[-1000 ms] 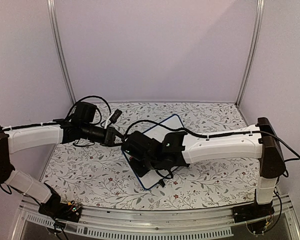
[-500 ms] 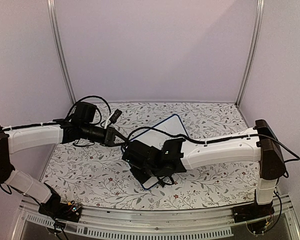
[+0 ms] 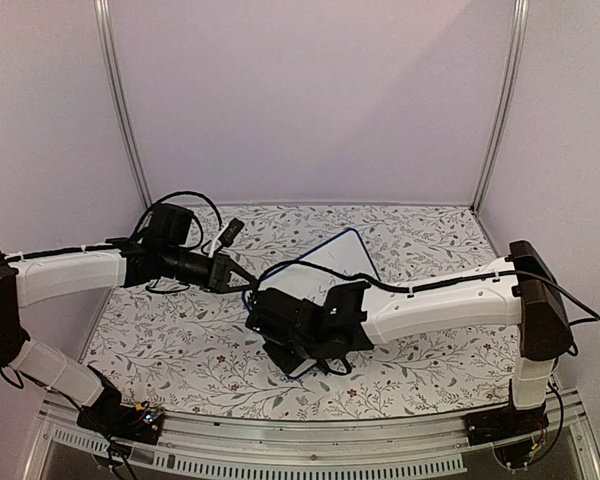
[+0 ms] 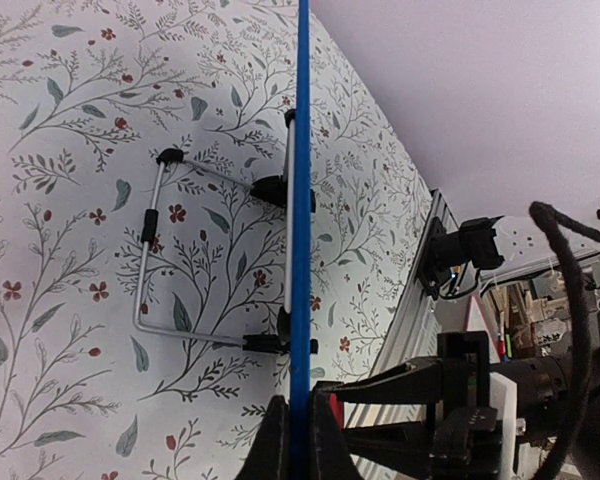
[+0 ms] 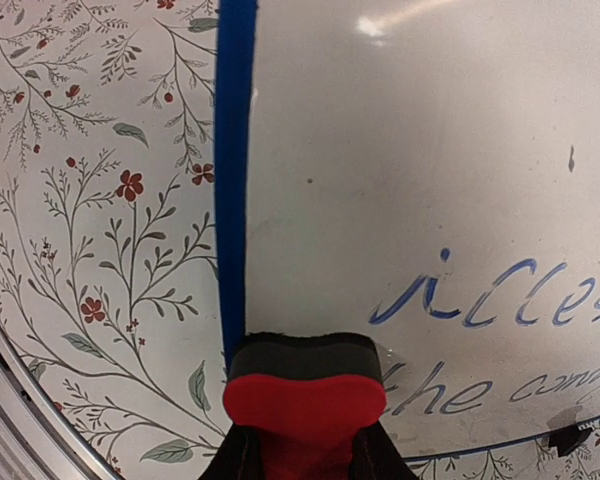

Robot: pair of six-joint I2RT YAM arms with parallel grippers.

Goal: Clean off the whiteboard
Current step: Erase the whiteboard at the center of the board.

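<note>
The whiteboard (image 3: 332, 264) stands tilted in the middle of the table, a white board in a thin blue frame. My left gripper (image 3: 244, 284) is shut on its left frame edge. In the left wrist view that frame (image 4: 302, 180) runs edge-on between the closed fingers of the left gripper (image 4: 300, 445). My right gripper (image 5: 302, 445) is shut on a red eraser (image 5: 305, 388) whose black felt presses the board's face (image 5: 420, 150) by the blue frame (image 5: 236, 150), near its lower corner. Blue handwriting (image 5: 500, 300) lies to the eraser's right. From above, the right gripper (image 3: 292, 345) covers the board's near end.
A bent wire stand with black feet (image 4: 150, 250) juts from the board's back over the flowered tablecloth (image 3: 180, 350). Black cables (image 3: 195, 200) loop behind the left wrist. Metal posts (image 3: 120, 110) and lilac walls close in the back and sides.
My right gripper has slid with the eraser down the board toward its near end. The left gripper has kept its hold, and the board's far corner has shifted slightly.
</note>
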